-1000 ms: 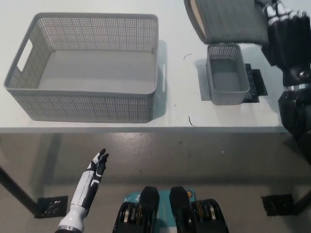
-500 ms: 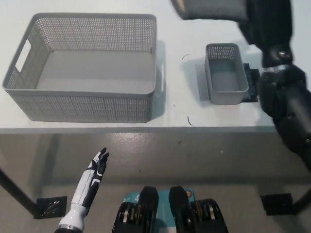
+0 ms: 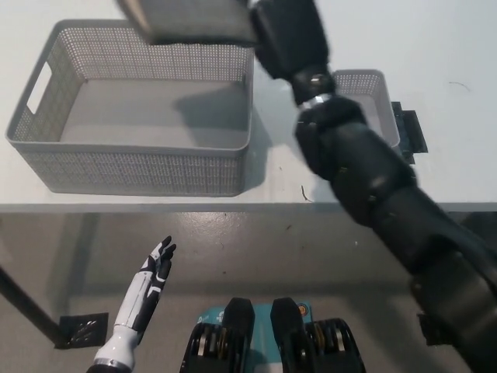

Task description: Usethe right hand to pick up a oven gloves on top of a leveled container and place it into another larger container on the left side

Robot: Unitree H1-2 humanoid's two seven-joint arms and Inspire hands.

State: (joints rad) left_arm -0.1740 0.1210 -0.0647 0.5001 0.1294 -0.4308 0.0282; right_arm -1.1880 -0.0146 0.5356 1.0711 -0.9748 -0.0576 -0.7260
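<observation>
Oven glove (image 3: pixel 190 19) is held above the large basket's (image 3: pixel 132 167) far rim by the right hand (image 3: pixel 272 23) (grip hidden, fingers not visible). Early release risks a rim snag. Left hand (image 3: pixel 155 268) rests below, fingers apart, holding nothing.

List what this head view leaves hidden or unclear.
- Right hand: its grip on the oven glove is blurred, fingers indistinct.
- Oven glove: its top is cut off by the upper picture edge.
- Small container: mostly covered by the black arm.
- Large container: far rim partly behind the glove.
</observation>
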